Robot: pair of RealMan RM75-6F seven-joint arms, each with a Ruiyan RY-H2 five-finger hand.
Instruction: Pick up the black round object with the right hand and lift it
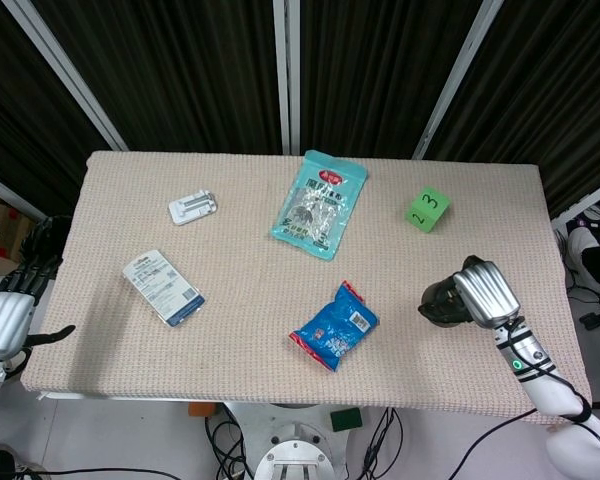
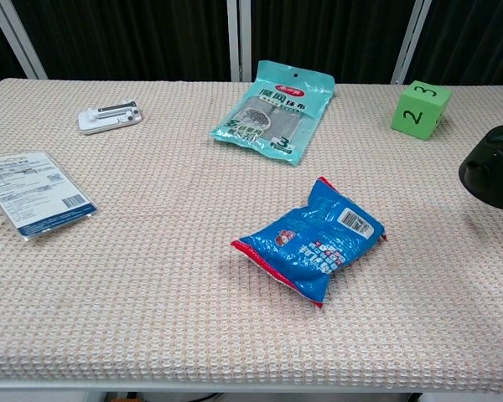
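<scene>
— Where is the black round object (image 1: 441, 301)?

— In the right hand (image 1: 478, 295), whose fingers wrap it, near the counter's (image 1: 240, 290) right edge; the chest view shows it clear of the surface.

— And the left hand (image 1: 10, 312)?

— Off the counter's left edge, fingers apart, holding nothing.

— What lies close by?

— A blue snack bag (image 1: 335, 325) to its left — a green cube (image 1: 427, 209) further back.

You get bright, even overhead light on the desk (image 1: 250, 300), so both views stay sharp. Shadows are soft and short, close under the blue snack bag (image 2: 312, 243). Mild glare sits on the teal pouch (image 1: 319, 204), and the curtains behind the desk stay dark.
</scene>
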